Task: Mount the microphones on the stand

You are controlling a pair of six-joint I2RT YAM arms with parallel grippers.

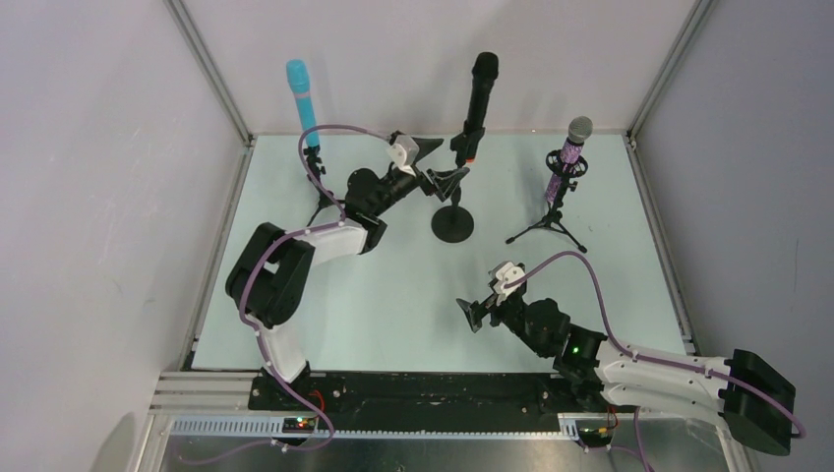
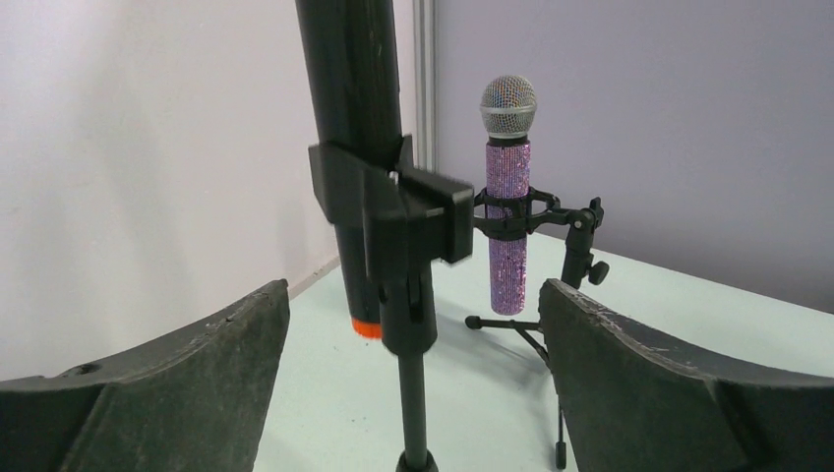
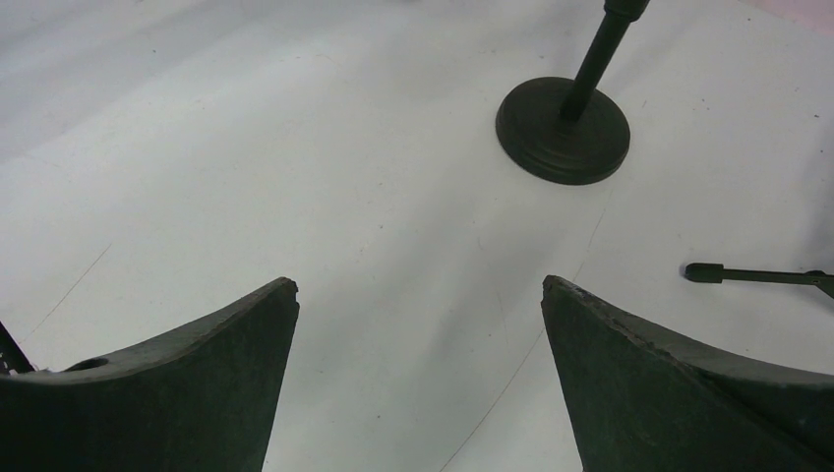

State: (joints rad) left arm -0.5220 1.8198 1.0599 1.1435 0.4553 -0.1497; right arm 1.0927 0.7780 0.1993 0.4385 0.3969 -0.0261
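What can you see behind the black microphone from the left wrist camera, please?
The purple glitter microphone, clipped upright in its tripod stand. A gripper finger covers part of its legs.

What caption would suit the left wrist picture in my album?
Open jaws flank the black microphone clipped upright in its stand, with the purple glitter microphone mounted beyond.
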